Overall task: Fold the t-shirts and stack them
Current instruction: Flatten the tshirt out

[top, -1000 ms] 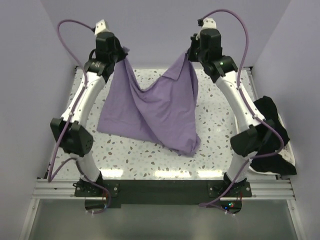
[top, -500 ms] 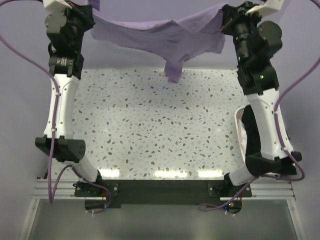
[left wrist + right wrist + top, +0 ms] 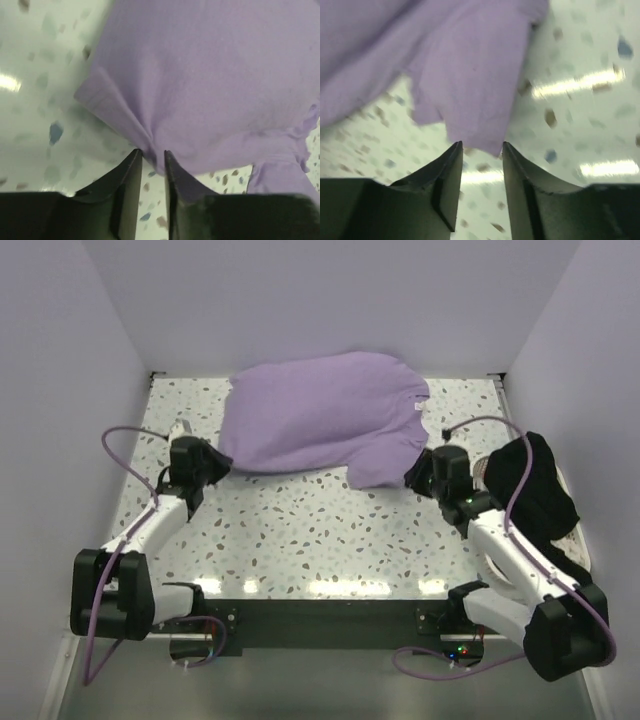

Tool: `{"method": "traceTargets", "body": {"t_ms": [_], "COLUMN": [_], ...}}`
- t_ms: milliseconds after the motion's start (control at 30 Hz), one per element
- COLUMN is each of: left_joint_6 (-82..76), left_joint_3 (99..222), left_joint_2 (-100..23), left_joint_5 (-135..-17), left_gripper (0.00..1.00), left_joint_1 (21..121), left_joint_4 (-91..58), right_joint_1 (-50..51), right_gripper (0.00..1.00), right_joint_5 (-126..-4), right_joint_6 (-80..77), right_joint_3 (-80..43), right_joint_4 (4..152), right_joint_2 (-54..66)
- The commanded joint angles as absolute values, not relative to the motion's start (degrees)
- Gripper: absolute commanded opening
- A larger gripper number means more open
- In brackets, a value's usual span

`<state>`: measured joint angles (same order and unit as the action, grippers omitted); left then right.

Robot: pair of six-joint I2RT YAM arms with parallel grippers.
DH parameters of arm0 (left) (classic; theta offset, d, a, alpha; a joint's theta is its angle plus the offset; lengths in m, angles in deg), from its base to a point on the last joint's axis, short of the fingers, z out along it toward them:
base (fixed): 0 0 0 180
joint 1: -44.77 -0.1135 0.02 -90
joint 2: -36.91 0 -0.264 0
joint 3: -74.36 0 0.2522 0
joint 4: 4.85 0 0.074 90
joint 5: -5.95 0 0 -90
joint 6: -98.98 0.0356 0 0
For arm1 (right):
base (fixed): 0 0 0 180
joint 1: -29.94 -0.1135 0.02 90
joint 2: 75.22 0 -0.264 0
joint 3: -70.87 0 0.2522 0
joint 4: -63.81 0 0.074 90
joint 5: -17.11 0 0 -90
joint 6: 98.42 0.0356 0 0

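Observation:
A purple t-shirt (image 3: 320, 420) is coming down, spread out over the speckled table (image 3: 300, 530) toward the back. My left gripper (image 3: 213, 465) is low at the shirt's near left corner. In the left wrist view its tips (image 3: 153, 155) stand slightly apart, letting go of the purple cloth (image 3: 215, 90). My right gripper (image 3: 415, 477) is low at the shirt's near right corner. In the right wrist view its jaws (image 3: 482, 147) stand apart, with the cloth's edge (image 3: 470, 65) lying just beyond the tips and the table showing between them.
A black garment (image 3: 540, 490) with some white cloth under it is heaped at the table's right edge, beside the right arm. Lilac walls close the back and both sides.
Both arms swung the shirt up high, then down. It now is coming down over the table, and both grippers have dropped low over the table at its near corners.

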<state>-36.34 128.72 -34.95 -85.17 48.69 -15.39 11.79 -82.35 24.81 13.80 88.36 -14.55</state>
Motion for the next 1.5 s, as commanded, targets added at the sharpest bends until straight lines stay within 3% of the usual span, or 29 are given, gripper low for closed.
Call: {"method": "traceTargets", "body": {"t_ms": [0,33,67,167,300,533,1067,1400,1467], "left_joint_6": [-41.38,-41.29,-41.64,-42.17,-43.57,-46.48,-51.92,-54.03,-54.30], "left_joint_3": [119.10,117.58,116.35,113.70,115.54,119.50,116.95,117.83,117.83], "left_joint_2": [-28.67,-28.14,-26.30,-22.78,-19.34,-22.94,-34.10,-38.15,-39.29], "left_joint_5": [-84.31,-84.31,-85.88,-90.52,-97.22,-104.34,-103.91,-106.90,-107.60], "left_gripper": [0.32,0.38,0.48,0.55,0.58,0.54,0.43,0.41,0.37], "left_joint_1": [48.72,48.64,48.72,48.72,48.72,48.72,50.31,51.80,51.98], "left_joint_4": [-10.00,-10.95,-12.01,-16.48,-23.96,-34.25,-29.33,-30.21,-30.21], "right_joint_1": [11.66,11.66,11.66,11.66,11.57,11.57,11.57,11.66,11.66], "right_gripper": [0.43,0.57,0.63,0.76,0.78,0.77,0.77,0.77,0.77], "right_joint_5": [-79.58,-78.88,-78.00,-76.32,-78.16,-81.32,-85.81,-85.46,-85.37], "right_joint_6": [31.04,30.78,30.69,31.39,32.27,33.06,32.63,33.06,33.15], "right_joint_3": [22.97,24.57,25.89,29.50,30.91,28.02,24.94,24.41,23.97], "right_joint_4": [91.00,91.71,92.07,95.49,97.35,96.12,93.30,90.85,90.49], "right_joint_2": [-18.87,-19.40,-20.19,-24.58,-29.07,-22.75,-13.87,-9.13,-8.51]}}
